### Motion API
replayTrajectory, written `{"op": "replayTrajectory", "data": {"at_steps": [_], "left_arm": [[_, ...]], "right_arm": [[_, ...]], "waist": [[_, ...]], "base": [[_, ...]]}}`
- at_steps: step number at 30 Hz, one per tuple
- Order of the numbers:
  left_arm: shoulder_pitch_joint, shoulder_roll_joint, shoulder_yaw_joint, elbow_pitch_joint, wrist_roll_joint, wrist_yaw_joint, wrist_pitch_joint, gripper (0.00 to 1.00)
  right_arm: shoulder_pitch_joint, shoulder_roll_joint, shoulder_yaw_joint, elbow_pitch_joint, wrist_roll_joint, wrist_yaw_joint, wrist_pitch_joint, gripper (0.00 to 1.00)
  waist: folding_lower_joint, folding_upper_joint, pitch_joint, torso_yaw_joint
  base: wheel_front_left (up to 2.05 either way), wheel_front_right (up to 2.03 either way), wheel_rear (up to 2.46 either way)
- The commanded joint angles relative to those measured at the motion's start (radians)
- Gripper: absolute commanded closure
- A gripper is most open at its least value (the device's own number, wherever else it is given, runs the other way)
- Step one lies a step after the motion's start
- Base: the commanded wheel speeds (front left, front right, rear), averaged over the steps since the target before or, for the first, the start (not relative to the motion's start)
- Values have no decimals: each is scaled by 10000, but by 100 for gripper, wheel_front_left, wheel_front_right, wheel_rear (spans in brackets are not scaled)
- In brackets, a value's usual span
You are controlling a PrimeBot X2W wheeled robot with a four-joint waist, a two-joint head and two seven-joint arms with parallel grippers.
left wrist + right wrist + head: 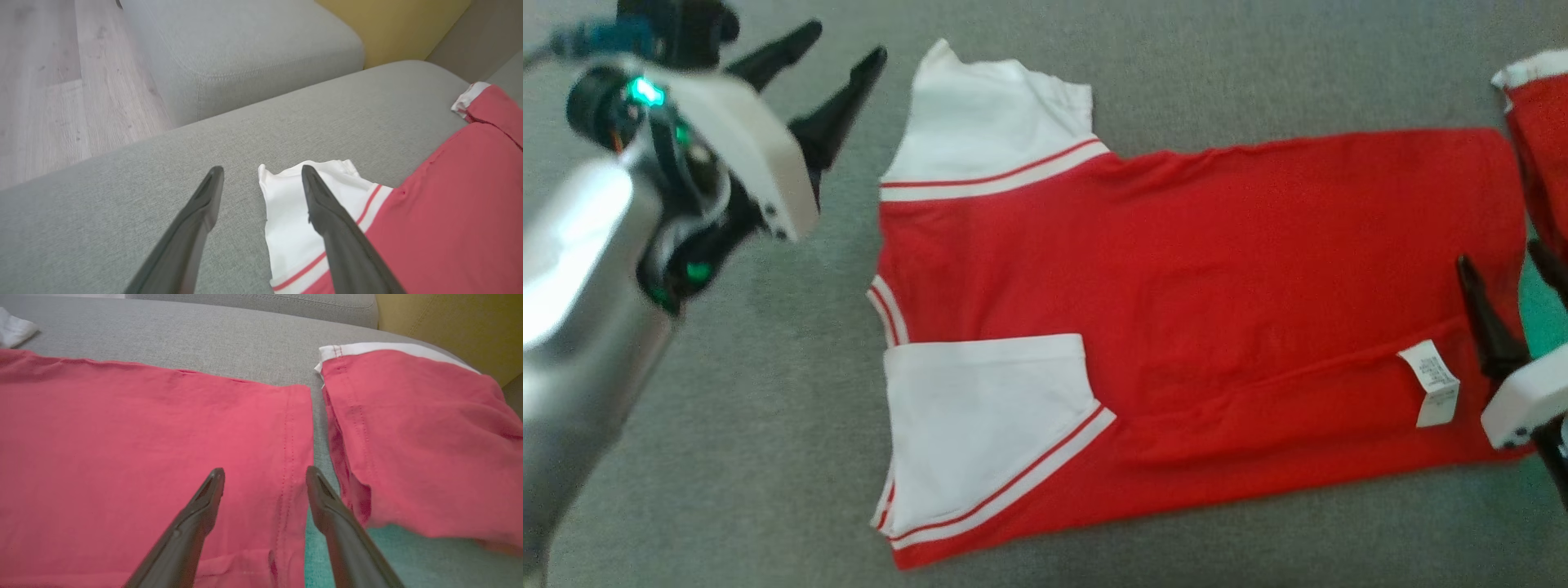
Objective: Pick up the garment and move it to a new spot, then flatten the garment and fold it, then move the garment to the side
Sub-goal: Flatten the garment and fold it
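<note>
A broad grey seat cushion (727, 392) serves as the working surface. Beyond its rounded edge, a pale wooden floor (49, 81), a second grey cushion (245, 49) and a yellow panel (392, 28) are seen in the left wrist view.

The garment (1217, 269), a red shirt with white sleeves, is laid flat across the middle of the seat cushion. Its hem is turned toward the robot's right and its two sleeves (988, 106) toward the robot's left. Just beside the hem, parted from it by a narrow strip of cushion, a second red piece of clothing (416, 437) with a white edge is lying in a folded heap. A teal patch (408, 555) is visible under its near side. A small white label (1433, 382) is seen on the garment near the hem.

The left gripper (845, 41) is held above bare cushion by the far sleeve, its fingers spread and nothing between them. The right gripper (1501, 255) is held over the hem, likewise spread and empty.
</note>
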Motion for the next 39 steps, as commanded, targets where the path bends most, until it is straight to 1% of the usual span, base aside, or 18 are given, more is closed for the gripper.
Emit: {"op": "replayTrajectory", "data": {"at_steps": [1, 5, 11, 19, 29, 30, 32, 33, 34, 36, 39], "left_arm": [[-538, 317, 359, -85, -71, -40, 159, 0], [-1689, 274, -312, 691, -353, -56, 843, 0], [-2662, 462, -1227, 1543, -765, -59, 1259, 0], [-3279, 696, -2076, 2281, -1276, -60, 1362, 0], [-3645, 773, -2931, 2283, -2159, -61, 1265, 0], [-3684, 793, -3033, 2261, -2219, -61, 1291, 7], [-3749, 834, -3220, 2211, -2386, -61, 1369, 54], [-3773, 851, -3316, 2159, -2479, -61, 1413, 69], [-3801, 874, -3409, 2084, -2569, -61, 1443, 89], [-3867, 936, -3603, 1874, -2762, -61, 1486, 100], [-4010, 1080, -3868, 1604, -2889, -61, 1340, 100]], "right_arm": [[-103, -365, 113, -339, -36, -7, -33, 0], [-371, -376, 179, -269, -41, -7, -98, 0], [-533, -235, 254, -75, -89, -7, -276, 0], [-619, 29, 292, 150, -150, -7, -539, 0], [-679, 81, 175, 305, -192, -7, -707, 0], [-709, 81, 172, 304, -198, -7, -710, 0], [-772, 85, 176, 286, -215, -7, -703, 0], [-808, 86, 177, 271, -224, -7, -698, 0], [-845, 84, 180, 254, -231, -7, -695, 0], [-931, 60, 190, 222, -225, -7, -681, 0], [-1116, -8, 271, 171, -180, -7, -630, 0]], "waist": [[-4, 0, 471, -351], [-4, 0, 837, -574], [-4, 0, 1147, -859], [-4, 0, 1470, -1152], [-4, 0, 1638, -1180], [-4, 0, 1645, -1181], [-4, 0, 1671, -1179], [-4, 0, 1689, -1178], [-4, 0, 1714, -1177], [-4, 0, 1773, -1169], [-4, 0, 1811, -1128]], "base": [[0, 0, 0], [0, 0, 0], [0, 0, 0], [0, 0, 0], [0, 0, 0], [0, 0, 0], [0, 0, 0], [0, 0, 0], [0, 0, 0], [0, 0, 0], [0, 0, 0]]}}
